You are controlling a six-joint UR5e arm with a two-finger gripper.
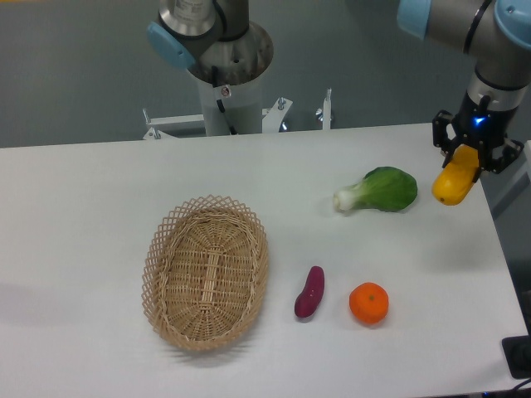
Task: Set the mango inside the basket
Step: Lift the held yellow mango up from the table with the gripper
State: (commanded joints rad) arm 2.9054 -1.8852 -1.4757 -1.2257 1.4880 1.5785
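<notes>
The gripper (463, 159) hangs above the table's far right edge, fingers clamped on the top of the mango (454, 185), which dangles below them, lifted; the basket (207, 271) lies well away, down-left. Judging by that small hold, the smooth fruit may slip out in transit; a low path could clip the leafy green vegetable (380, 191) just left of it.

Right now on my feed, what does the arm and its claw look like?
The arm is silver-grey tube with light blue joint caps. Its black wrist shows a small blue light, and the claw below is black. The grey base column carries a black cable and a small red mark.
</notes>
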